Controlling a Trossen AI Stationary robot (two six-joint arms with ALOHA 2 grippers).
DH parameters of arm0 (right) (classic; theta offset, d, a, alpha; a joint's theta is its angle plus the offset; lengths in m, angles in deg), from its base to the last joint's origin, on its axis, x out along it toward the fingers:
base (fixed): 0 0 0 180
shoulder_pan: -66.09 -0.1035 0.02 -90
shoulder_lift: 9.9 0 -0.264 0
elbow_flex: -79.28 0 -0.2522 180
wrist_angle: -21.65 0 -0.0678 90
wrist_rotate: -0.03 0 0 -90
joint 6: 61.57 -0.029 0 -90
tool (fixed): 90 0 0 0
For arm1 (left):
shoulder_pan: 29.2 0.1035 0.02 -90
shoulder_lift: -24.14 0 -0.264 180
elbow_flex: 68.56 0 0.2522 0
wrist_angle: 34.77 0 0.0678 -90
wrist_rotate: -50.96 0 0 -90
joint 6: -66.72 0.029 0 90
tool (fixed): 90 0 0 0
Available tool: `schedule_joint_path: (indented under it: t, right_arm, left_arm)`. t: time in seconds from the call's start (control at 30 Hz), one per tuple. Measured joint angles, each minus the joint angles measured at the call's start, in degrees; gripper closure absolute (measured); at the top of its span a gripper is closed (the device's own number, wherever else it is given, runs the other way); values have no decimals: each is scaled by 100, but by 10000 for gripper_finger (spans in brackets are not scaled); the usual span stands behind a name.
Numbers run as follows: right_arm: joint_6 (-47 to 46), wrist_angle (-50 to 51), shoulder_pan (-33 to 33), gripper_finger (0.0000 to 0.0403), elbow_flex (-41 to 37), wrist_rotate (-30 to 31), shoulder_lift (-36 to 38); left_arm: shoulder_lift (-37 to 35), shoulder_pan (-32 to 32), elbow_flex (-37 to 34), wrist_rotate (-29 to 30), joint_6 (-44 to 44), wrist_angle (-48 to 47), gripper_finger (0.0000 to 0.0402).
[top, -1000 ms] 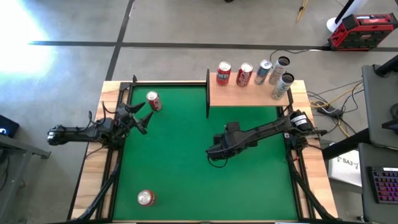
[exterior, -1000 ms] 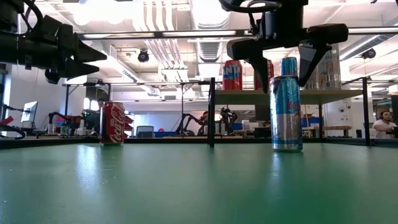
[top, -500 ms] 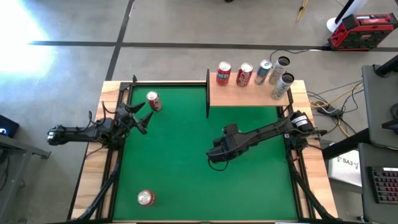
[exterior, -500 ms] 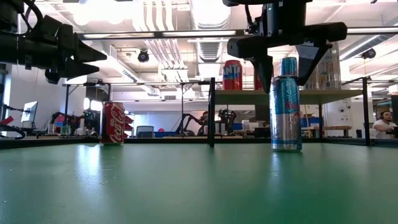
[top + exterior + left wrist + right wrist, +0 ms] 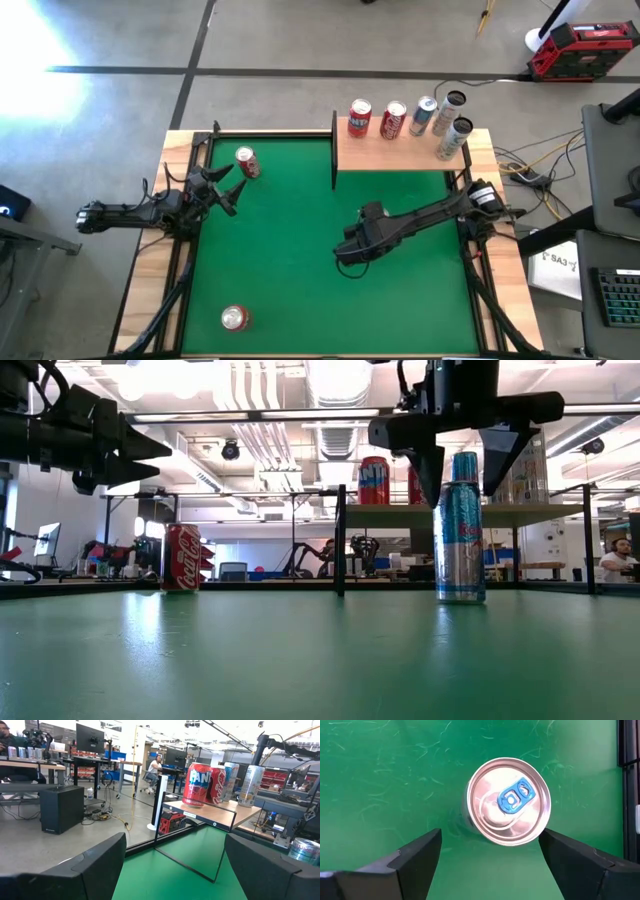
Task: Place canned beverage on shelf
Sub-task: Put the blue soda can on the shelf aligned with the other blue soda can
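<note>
The right hand (image 5: 462, 465) is hovering with its fingers wide over the upright slim blue can (image 5: 460, 540) on the green tabletop (image 5: 300, 660), below the shelf (image 5: 395, 152); lowering squarely before closing should avoid tipping it.

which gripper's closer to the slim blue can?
Right. The right gripper hangs open directly above the slim blue can; the left gripper sits far across the table near the left edge.

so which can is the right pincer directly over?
The tall blue can standing alone mid-table, under the open right pincer; the red cans sit elsewhere on the felt.
</note>
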Motion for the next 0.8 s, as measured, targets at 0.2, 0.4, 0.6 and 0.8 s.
schedule_joint_path:
  t: [0.2,0.4,0.6,0.8]
  right_arm:
    - [-67,169,-112,76,0,-1,0]
    - [-74,328,-370,76,-11,-2,20]
    - [77,328,-593,76,-11,0,26]
    - [81,330,-729,76,-17,16,26]
  left_arm:
    - [0,-2,0,-2,0,0,78]
    - [0,0,0,0,2,0,78]
    - [-2,-1,0,-1,0,0,78]
    - [0,-2,0,-2,2,0,78]
